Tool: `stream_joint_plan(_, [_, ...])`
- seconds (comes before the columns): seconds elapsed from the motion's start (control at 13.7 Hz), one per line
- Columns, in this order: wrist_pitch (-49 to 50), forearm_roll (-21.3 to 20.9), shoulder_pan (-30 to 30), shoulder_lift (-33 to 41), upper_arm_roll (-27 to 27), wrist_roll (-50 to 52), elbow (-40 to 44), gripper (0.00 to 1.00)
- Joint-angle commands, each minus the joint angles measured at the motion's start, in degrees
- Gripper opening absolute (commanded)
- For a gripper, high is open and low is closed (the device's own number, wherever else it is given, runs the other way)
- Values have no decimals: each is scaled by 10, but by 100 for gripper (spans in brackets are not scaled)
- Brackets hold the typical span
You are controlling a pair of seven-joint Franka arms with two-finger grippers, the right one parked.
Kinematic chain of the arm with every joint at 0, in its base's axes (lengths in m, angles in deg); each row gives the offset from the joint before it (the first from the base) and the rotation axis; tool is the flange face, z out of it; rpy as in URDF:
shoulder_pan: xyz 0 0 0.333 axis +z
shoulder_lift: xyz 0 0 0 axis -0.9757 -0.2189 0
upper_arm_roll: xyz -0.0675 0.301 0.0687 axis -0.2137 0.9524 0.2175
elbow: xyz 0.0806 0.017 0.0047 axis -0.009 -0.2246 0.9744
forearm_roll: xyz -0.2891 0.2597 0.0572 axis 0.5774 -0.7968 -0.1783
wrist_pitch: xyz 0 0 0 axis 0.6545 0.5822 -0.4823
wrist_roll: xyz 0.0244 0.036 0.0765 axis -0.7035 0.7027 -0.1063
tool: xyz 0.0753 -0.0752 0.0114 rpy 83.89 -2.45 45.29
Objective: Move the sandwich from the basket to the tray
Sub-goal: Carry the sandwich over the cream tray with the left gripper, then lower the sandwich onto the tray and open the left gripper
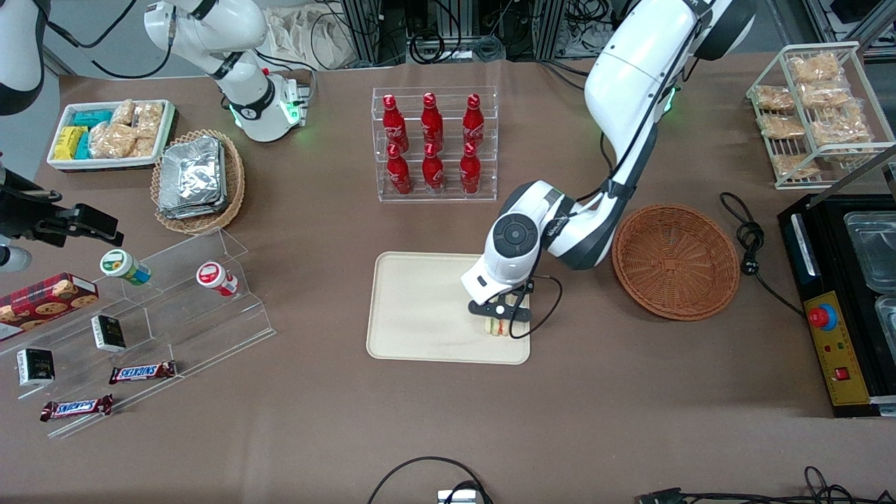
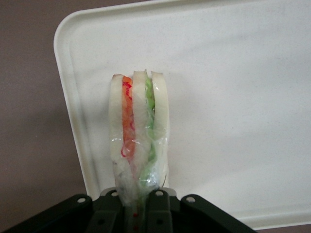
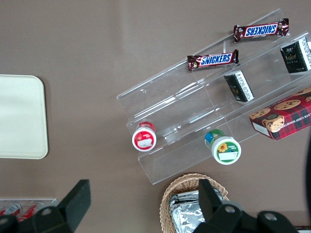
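1. Lowering and releasing is the step in hand: the left arm's gripper (image 1: 501, 313) is holding the wrapped sandwich (image 1: 498, 325) over the cream tray (image 1: 420, 308), near the tray corner closest to the front camera on the working arm's side.
2. Doing it well — judged from the pose — is calling for a straight, slow descent until the wedge's lower edge is resting flat on the tray floor, and only then a parting of the fingers; letting go early is risking a topple toward the nearby rim.
3. Showing the grip, the wrist view has the sandwich (image 2: 138, 131) pinched at one end between the two fingers (image 2: 160, 206), which are closing on its clear wrap; the bread slices and the red, orange and green filling are projecting outward from the gripper (image 2: 138, 204) over the tray (image 2: 233, 97).
4. Lying near the tray's rim, the wedge is sitting inside the edge rather than over it — whether it is already touching the tray floor cannot be told.
5. Standing empty, the reddish-brown wicker basket (image 1: 676, 260) is lying well apart from the gripper, toward the working arm's end of the table.
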Motion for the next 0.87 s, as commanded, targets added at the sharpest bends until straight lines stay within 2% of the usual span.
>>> stream_joint_plan(0.0, [9,-7,-11,-11,9,12,20,18])
stream_joint_plan(0.15, [9,-8,-11,-13,9,12,20,38])
stream_joint_plan(0.51, [9,-7,-11,-15,10,12,20,69])
stream_joint_plan(0.66, [9,-7,-11,-15,11,18,21,98])
stream_joint_plan(0.8, [10,-7,-10,-13,11,39,24,100])
